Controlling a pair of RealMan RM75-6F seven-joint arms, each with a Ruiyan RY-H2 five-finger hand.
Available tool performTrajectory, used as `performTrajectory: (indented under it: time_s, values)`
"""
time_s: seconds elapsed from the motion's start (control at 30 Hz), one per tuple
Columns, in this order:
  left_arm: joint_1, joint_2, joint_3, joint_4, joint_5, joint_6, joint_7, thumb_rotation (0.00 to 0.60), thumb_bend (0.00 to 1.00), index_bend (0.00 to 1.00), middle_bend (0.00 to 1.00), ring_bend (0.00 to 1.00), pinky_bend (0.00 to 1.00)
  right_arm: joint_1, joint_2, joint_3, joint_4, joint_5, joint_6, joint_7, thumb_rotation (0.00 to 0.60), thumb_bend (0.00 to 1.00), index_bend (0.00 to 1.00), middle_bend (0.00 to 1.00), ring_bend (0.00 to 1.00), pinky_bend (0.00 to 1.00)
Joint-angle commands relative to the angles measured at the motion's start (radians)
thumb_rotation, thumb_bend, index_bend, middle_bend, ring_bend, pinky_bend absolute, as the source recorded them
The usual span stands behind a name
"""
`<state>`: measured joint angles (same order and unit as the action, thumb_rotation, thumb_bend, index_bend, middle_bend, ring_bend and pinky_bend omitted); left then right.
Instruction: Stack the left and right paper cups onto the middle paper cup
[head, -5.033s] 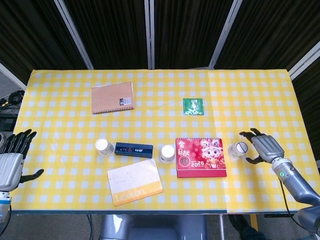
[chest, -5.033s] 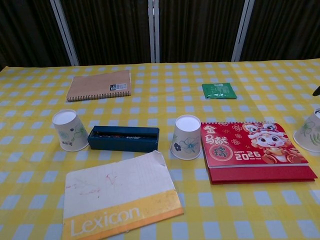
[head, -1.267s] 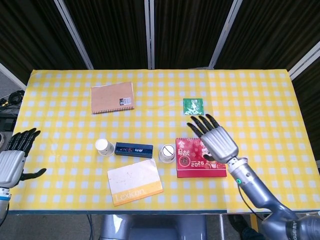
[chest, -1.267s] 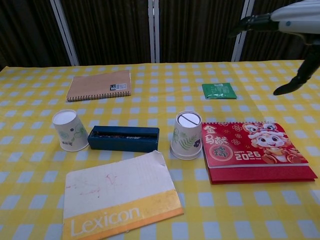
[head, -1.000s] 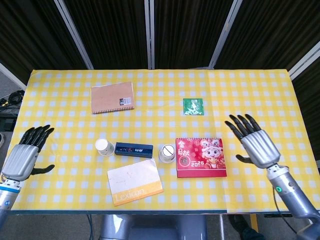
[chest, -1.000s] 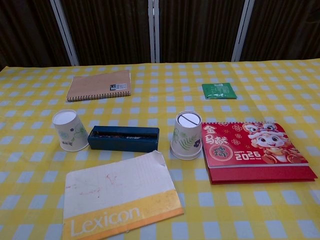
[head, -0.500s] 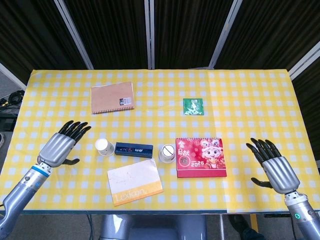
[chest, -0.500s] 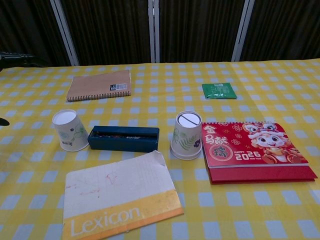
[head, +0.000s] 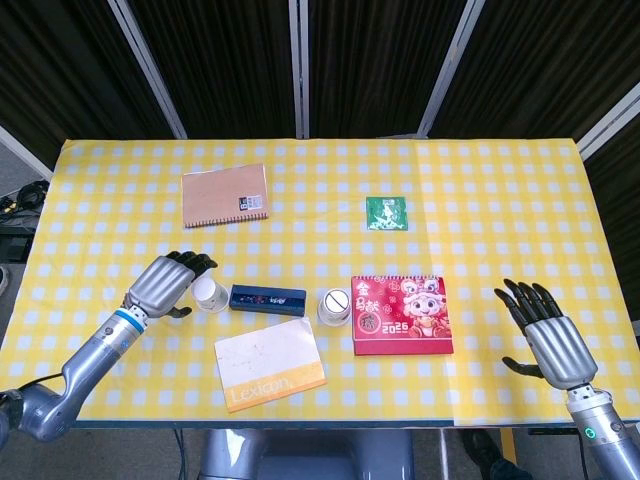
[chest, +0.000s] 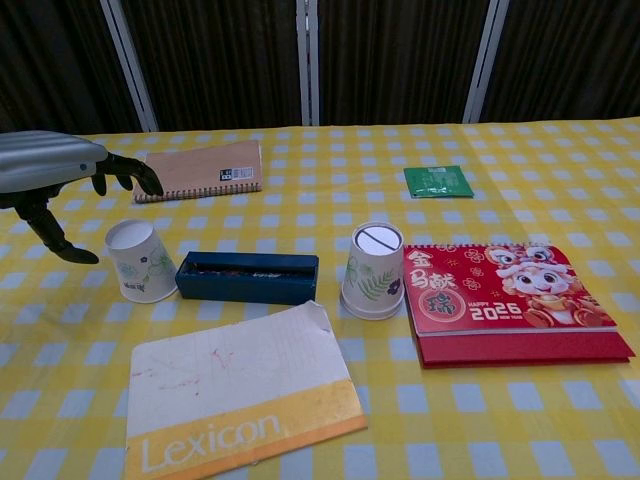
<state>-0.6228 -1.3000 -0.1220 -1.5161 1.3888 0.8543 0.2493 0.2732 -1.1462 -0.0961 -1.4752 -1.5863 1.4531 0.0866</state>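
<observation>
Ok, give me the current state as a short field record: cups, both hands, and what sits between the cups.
left cup: upside down, free on the table
middle stack: two cups nested, beside the red calendar
left hand: open, just left of the left cup, not gripping it
right hand: open, off to the right, holding nothing
between cups: blue box
done: right cup stacked; left cup pending

Even bright overhead light on table (head: 500, 180); shadows faint, short. Backdrop dark, detail lost. No strong glare. Chest view sharp near centre; left hand (chest: 50, 165) at frame edge slightly soft, possibly motion blur.
</observation>
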Motion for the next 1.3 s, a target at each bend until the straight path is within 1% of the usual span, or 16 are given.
performTrajectory:
  time_s: [0.03,0.17,0.27,0.33,0.4,0.47,0.5,0.57,0.87,1.07,1.13,1.23,1.3]
  values:
    - [-0.012,-0.022,0.004,0.019,-0.014,-0.007,0.008,0.600,0.22,0.24,0.22,0.23,0.32,-0.005,-0.001,0.007,0.002,-0.002,0.001,0.010,0.600,0.00,0.01,0.00,0.00,0.00]
    - [-0.020,-0.066,0.015,0.065,-0.012,0.003,-0.002,0.600,0.25,0.25,0.22,0.24,0.32,-0.014,-0.002,0.019,0.007,-0.005,0.003,0.012,0.600,0.00,0.01,0.00,0.00,0.00]
    - [-0.026,-0.084,0.017,0.082,-0.017,0.006,-0.006,0.600,0.26,0.28,0.25,0.26,0.35,-0.019,-0.001,0.026,0.008,-0.010,0.005,0.012,0.600,0.00,0.01,0.00,0.00,0.00]
    - [-0.029,-0.092,0.017,0.090,-0.018,0.013,-0.003,0.600,0.29,0.34,0.31,0.32,0.39,-0.022,-0.001,0.031,0.008,-0.011,0.005,0.013,0.600,0.00,0.01,0.00,0.00,0.00]
    - [-0.032,-0.098,0.017,0.093,-0.024,0.017,0.001,0.600,0.34,0.44,0.40,0.39,0.45,-0.025,0.000,0.036,0.006,-0.008,0.002,0.017,0.600,0.00,0.01,0.00,0.00,0.00]
    - [-0.034,-0.095,0.017,0.088,-0.032,0.018,0.006,0.600,0.35,0.51,0.45,0.44,0.49,-0.028,0.001,0.040,0.005,-0.006,0.000,0.019,0.600,0.00,0.01,0.00,0.00,0.00]
    - [-0.035,-0.093,0.016,0.084,-0.034,0.020,0.008,0.600,0.35,0.54,0.47,0.45,0.51,-0.029,0.002,0.042,0.006,-0.006,-0.001,0.018,0.600,0.00,0.01,0.00,0.00,0.00]
    - [-0.035,-0.085,0.015,0.073,-0.037,0.029,0.012,0.600,0.35,0.56,0.49,0.47,0.52,-0.032,0.003,0.046,0.005,-0.007,-0.002,0.021,0.600,0.00,0.01,0.00,0.00,0.00]
    - [-0.038,0.006,-0.018,-0.053,-0.004,0.106,0.007,0.600,0.34,0.56,0.50,0.47,0.52,-0.041,0.011,0.061,-0.003,-0.014,0.001,0.026,0.600,0.00,0.01,0.00,0.00,0.00]
    - [-0.071,0.061,-0.062,-0.162,0.012,0.125,0.030,0.600,0.34,0.55,0.49,0.47,0.52,-0.047,0.017,0.069,-0.009,-0.017,0.006,0.031,0.600,0.00,0.01,0.00,0.00,0.00]
    - [-0.099,0.062,-0.084,-0.199,0.010,0.118,0.059,0.600,0.34,0.55,0.49,0.47,0.52,-0.050,0.019,0.073,-0.012,-0.018,0.009,0.031,0.600,0.00,0.01,0.00,0.00,0.00]
    - [-0.150,0.040,-0.115,-0.243,-0.009,0.090,0.098,0.600,0.34,0.55,0.48,0.47,0.51,-0.054,0.023,0.077,-0.016,-0.020,0.012,0.033,0.600,0.00,0.01,0.00,0.00,0.00]
    - [-0.217,-0.014,-0.146,-0.263,-0.015,0.053,0.139,0.600,0.34,0.54,0.48,0.47,0.51,-0.059,0.026,0.085,-0.017,-0.009,0.016,0.039,0.600,0.00,0.01,0.00,0.00,0.00]
